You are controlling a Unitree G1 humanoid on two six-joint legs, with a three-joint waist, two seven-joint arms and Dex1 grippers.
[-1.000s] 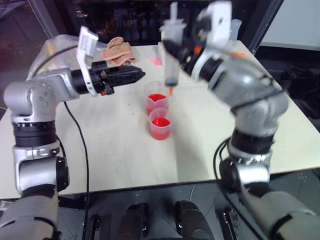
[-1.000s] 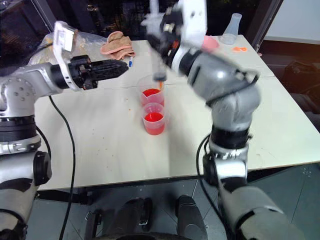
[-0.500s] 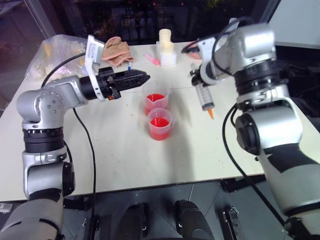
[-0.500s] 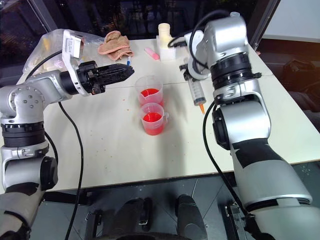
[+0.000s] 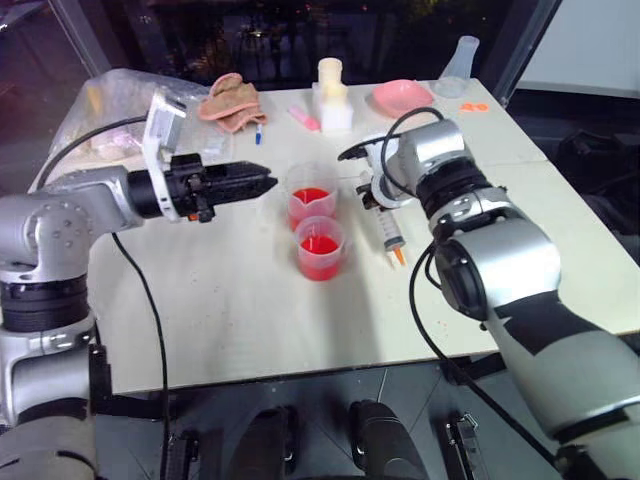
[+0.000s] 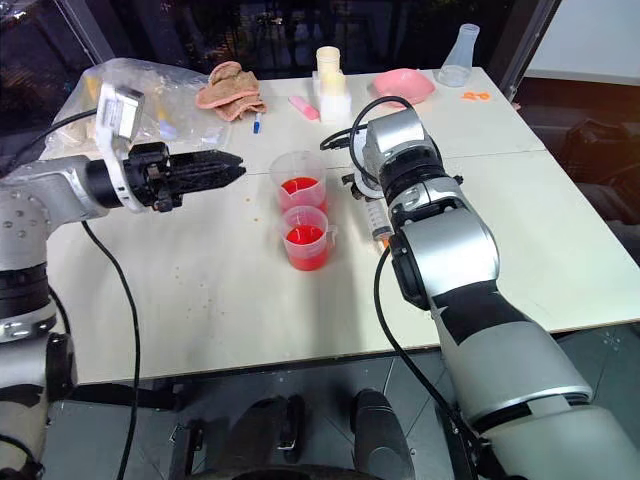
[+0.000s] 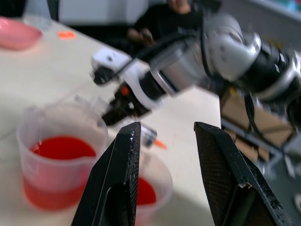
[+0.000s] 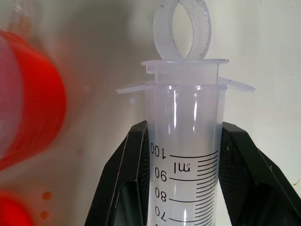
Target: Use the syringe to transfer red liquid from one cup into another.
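Two clear cups stand mid-table, each holding red liquid: the back cup (image 5: 312,197) and the front cup (image 5: 320,245). My right gripper (image 5: 381,196) is shut on the barrel of the syringe (image 5: 388,226), just right of the cups. The syringe slants down with its orange tip (image 5: 398,258) close to the tabletop. In the right wrist view the barrel (image 8: 184,165) looks clear, its plunger ring pressed in, black fingers (image 8: 134,179) on both sides. My left gripper (image 5: 268,183) hovers left of the back cup, pointing at it, open and holding nothing.
Along the table's far side lie a pink bowl (image 5: 402,96), a clear flask (image 5: 462,55), a white bottle on a block (image 5: 333,95), a pink cloth (image 5: 232,100) and a crumpled plastic bag (image 5: 110,100). A pink marker (image 5: 304,118) lies behind the cups.
My right arm has swung the syringe from above the back cup down to the table at the cups' right. The left gripper has drawn back slightly to the left.
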